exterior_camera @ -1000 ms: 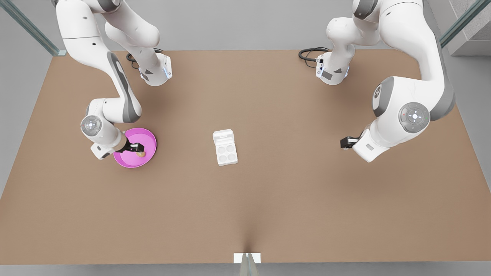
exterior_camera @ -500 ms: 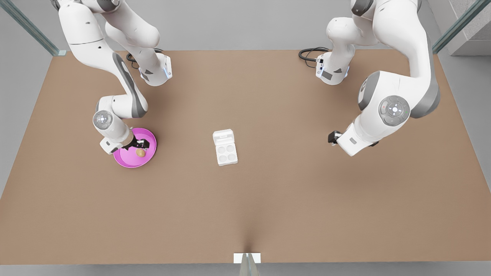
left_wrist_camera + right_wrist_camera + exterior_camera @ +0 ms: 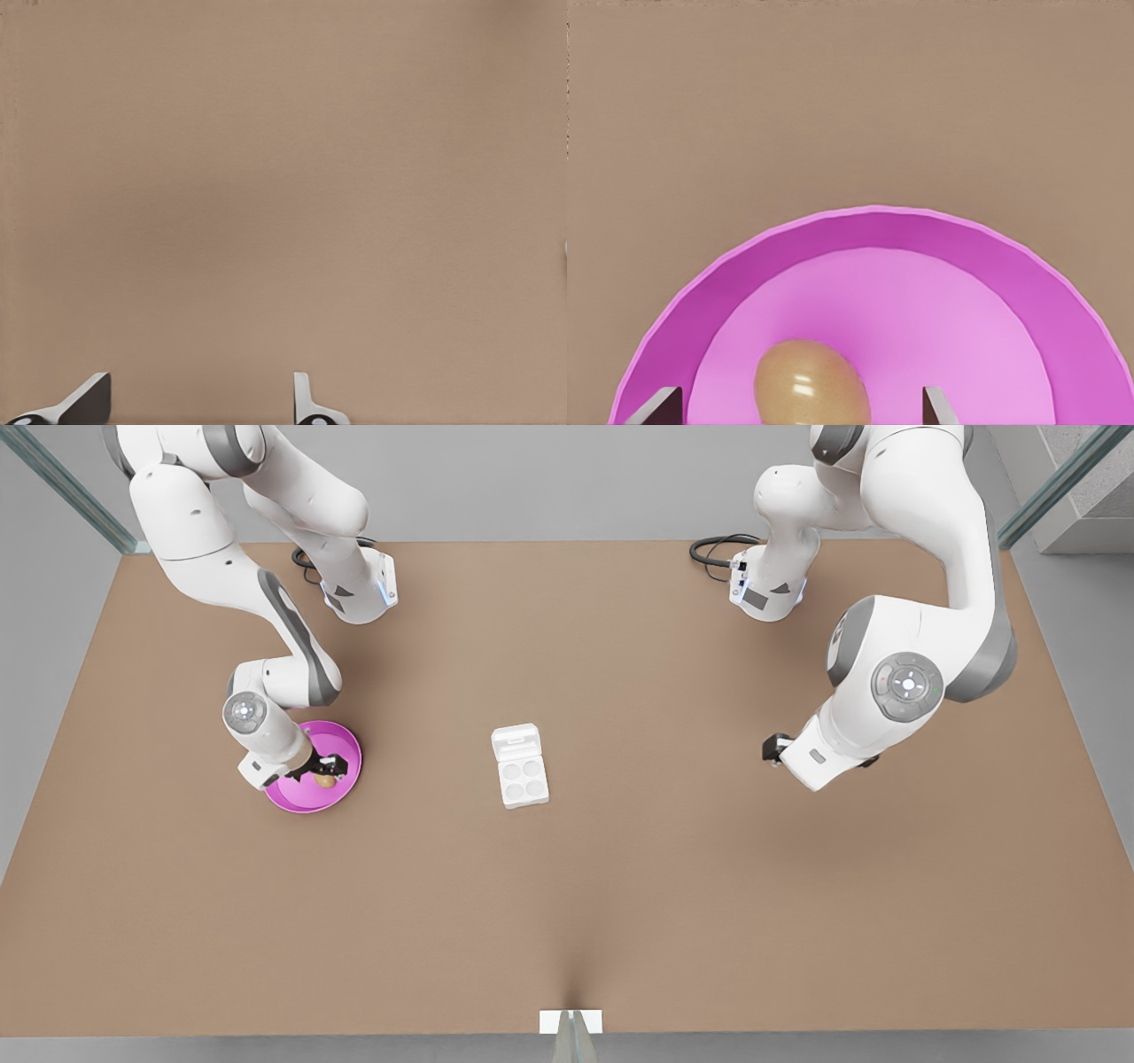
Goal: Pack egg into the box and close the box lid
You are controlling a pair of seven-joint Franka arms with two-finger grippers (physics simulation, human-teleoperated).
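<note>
Right claw (image 3: 324,770) is over the pink plate (image 3: 345,744) at the front view's left, fingers spread wide on either side of the egg (image 3: 811,384), gripping nothing; egg sits on the plate. Left claw (image 3: 774,747) waits above bare counter (image 3: 673,886) at the front view's right, fingers (image 3: 85,400) apart and empty. Box (image 3: 523,779) is mid-counter with box lid (image 3: 516,740) open, wells empty.

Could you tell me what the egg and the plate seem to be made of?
The egg looks like smooth, glossy tan shell or plastic: two bright glints sit on it. The plate looks like matte pink plastic: even colour, soft shading, no glints.
</note>
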